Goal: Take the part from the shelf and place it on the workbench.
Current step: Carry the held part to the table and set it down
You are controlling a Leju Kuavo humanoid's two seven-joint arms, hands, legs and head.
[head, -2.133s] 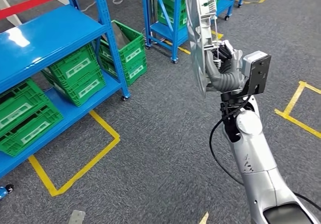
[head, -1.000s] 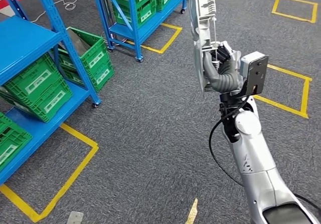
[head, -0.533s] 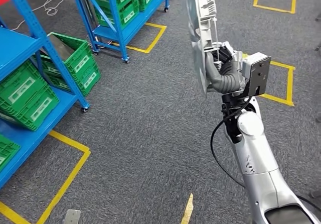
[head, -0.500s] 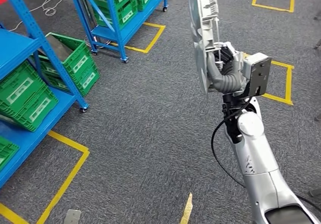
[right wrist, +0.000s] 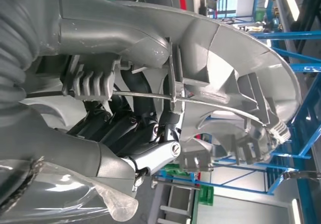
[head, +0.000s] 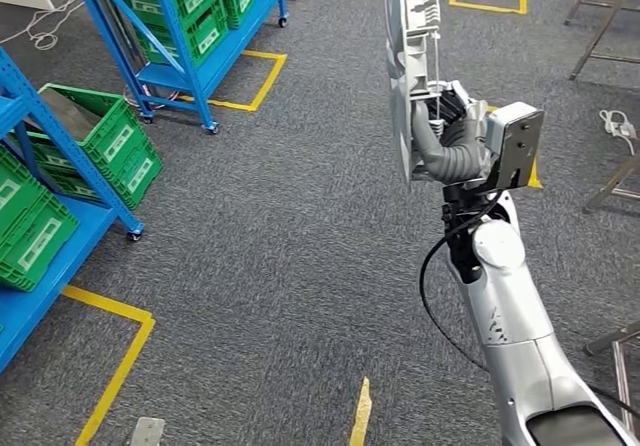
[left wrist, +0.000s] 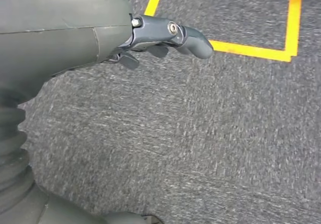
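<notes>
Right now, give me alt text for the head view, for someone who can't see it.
The robot's right hand holds a grey ribbed part upright above grey carpet marked with yellow tape lines. Blue shelves with green crates stand to the left.

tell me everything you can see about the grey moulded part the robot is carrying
The grey moulded plastic part is a broad, curved shell held upright on edge, its top running past the head view's upper border. Its inner face carries ribs, fins, small comb-like clips and a thin metal rod across it. The right hand grips it from the ribbed side, dark fingers curled among the ribs. It hangs in the air above the grey carpet, touching nothing else.
</notes>
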